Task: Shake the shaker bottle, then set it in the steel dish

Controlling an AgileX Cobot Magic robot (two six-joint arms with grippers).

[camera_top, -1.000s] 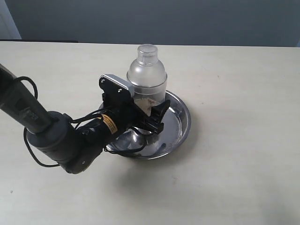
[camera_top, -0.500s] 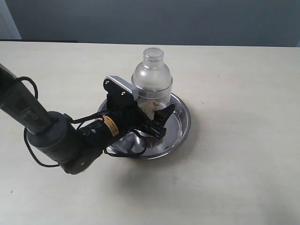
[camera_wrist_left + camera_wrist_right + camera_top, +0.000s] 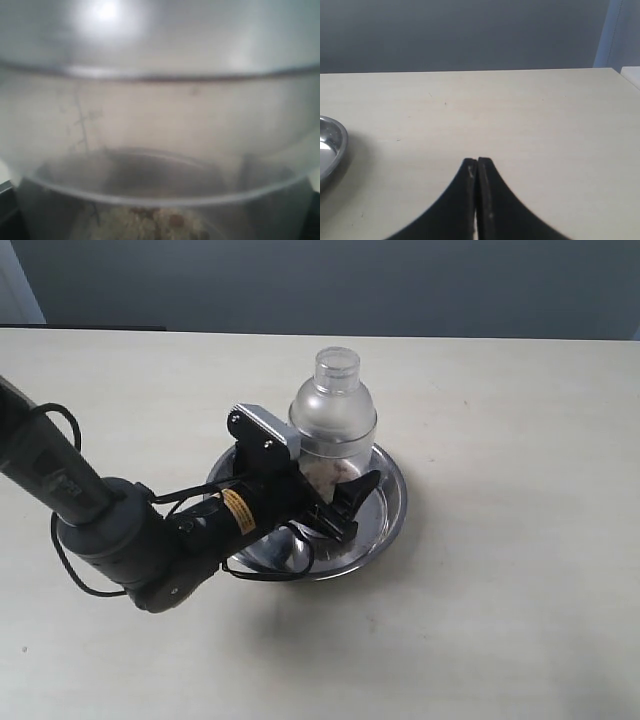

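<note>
The shaker bottle [image 3: 333, 415], clear with a frosted dome and small round cap, stands upright over the steel dish [image 3: 395, 495]. My left gripper [image 3: 340, 475] reaches in from the left and is shut on the bottle's lower body; its black near finger [image 3: 360, 495] wraps the front. The gripper hides the bottle's base, so I cannot tell whether it touches the dish floor. In the left wrist view the bottle [image 3: 160, 125] fills the picture, with brown granules [image 3: 160, 225] at its bottom. My right gripper [image 3: 477, 162] is shut and empty above the bare table, well to the right of the dish.
The light wooden table [image 3: 500, 620] stretches around the dish. The left arm's grey body and cables [image 3: 120, 530] lie to the left of the dish. A dark wall runs behind the table's far edge.
My left gripper has carried the bottle a little to the right and slightly down over the dish. The right gripper shows no earlier frame.
</note>
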